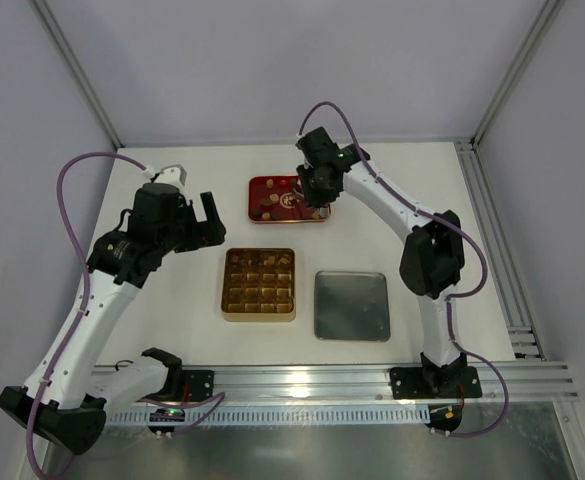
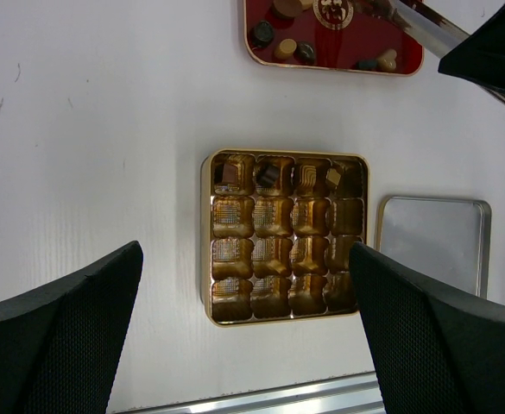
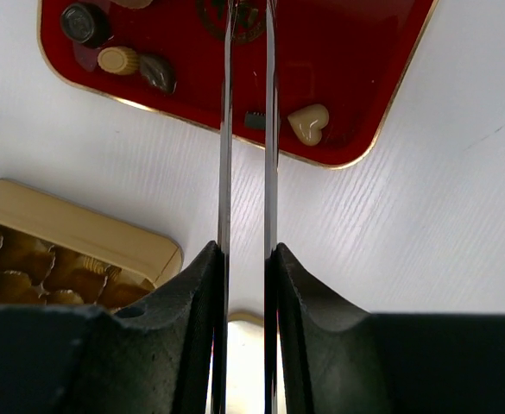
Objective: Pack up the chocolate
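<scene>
Several chocolate pieces lie in the red tray [image 1: 257, 183]: a cream heart [image 3: 308, 122], a dark round one [image 3: 84, 23], a light brown one [image 3: 118, 59]. A few pieces [image 2: 269, 175] sit in the top row of the gold box [image 2: 205, 241]. My right gripper [image 3: 246, 254] is shut on metal tweezers [image 3: 226, 138] that reach over the red tray [image 3: 364, 52]; their tips are out of view. My left gripper [image 2: 245, 250] is open and empty, high above the gold box's left side [image 1: 224, 285].
A silver lid [image 1: 352, 305] lies right of the gold box, also in the left wrist view [image 2: 433, 246]. An aluminium rail [image 1: 322, 380] runs along the near edge. Cage posts stand at the back corners.
</scene>
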Tool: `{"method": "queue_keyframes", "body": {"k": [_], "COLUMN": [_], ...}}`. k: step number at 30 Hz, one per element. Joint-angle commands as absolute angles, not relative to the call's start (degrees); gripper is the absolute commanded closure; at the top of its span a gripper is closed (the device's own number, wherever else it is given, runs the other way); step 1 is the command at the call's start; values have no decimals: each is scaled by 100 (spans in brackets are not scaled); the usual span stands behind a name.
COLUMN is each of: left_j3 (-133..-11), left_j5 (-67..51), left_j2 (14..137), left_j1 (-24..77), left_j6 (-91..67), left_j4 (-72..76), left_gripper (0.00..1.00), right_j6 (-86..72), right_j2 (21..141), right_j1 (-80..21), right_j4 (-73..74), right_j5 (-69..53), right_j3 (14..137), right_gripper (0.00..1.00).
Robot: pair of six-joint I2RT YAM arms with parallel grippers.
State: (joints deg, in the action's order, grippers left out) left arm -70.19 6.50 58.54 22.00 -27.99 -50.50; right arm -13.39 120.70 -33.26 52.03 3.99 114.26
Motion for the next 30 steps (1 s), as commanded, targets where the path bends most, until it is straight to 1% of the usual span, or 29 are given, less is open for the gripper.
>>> {"method": "queue_keyframes", "body": {"k": [1,4,13,22,27,30], "left_j3": [-7216,-7233,-7286,-7286,-7251,-7207], "left_j5": [738,738,765,791,809,817], "left_j2": [5801,5818,5827,5792,5757,5748], "left_j1": [2206,2206,2206,2206,2206,2215], "left_j6": [-2733,-2742,-2768,-2812,-2812,-2812], "left_j4": [-5010,-5010,-4992,-4983,-5010,-5010], "left_gripper": [0,0,0,0,0,0], "right_j6": [-1301,-1327,-1476,-1749,-1872,-1916], "right_j2": [11181,10785,9792,9185,9106,9114], "right_j1": [-3322,-3384,-3796,-4956,-5588,-5800], "right_j4": [4940,4799,4570,4553,4483,4421], "right_j5": [264,158,140,159,185,167], "right_j3": [11181,10637,9765,9317,9088,8912], "right_gripper": [71,71,72,71,71,72]}}
